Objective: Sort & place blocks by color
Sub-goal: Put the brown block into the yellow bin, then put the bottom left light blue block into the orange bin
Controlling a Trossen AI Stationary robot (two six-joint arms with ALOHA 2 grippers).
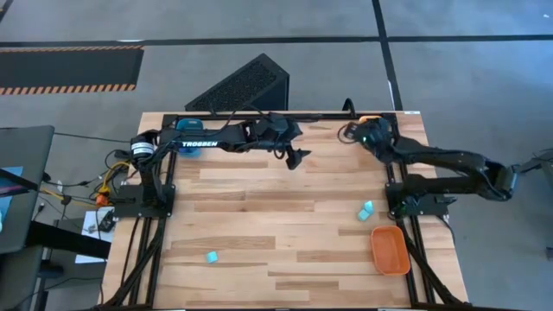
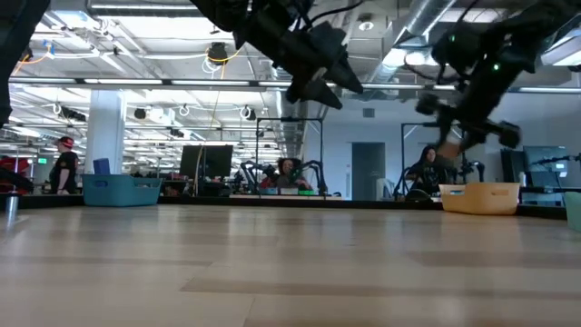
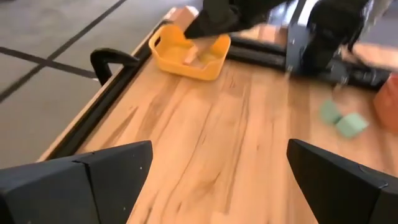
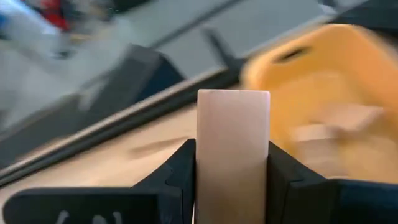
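Observation:
My right gripper [image 1: 365,131] hangs at the far right corner, shut on a pale tan wooden block [image 4: 233,137], just short of the yellow tray [image 4: 323,74]. A tan piece [image 4: 339,124] lies in that tray. My left gripper [image 1: 296,158] is open above the table's far middle with nothing between its fingers [image 3: 99,180]. Two light cyan blocks [image 1: 366,210] lie on the wood beside the right arm's base. Another cyan block [image 1: 212,257] lies near the front left. My right gripper pinches the tan block by two opposite sides [image 4: 200,174] between its two fingers [image 4: 177,180]. The block's free end [image 4: 233,99] sticks out past the fingertips. The fingers slant down toward the table's far edge, and the block is clear of the table.
A blue tray [image 1: 188,140] sits at the far left under the left arm. An orange tray [image 1: 390,249] lies near the front right. Black frame rails [image 3: 112,93] run along the table's edges. Bare wood [image 1: 276,225] spreads across the middle. People and desks show beyond the table in the low view.

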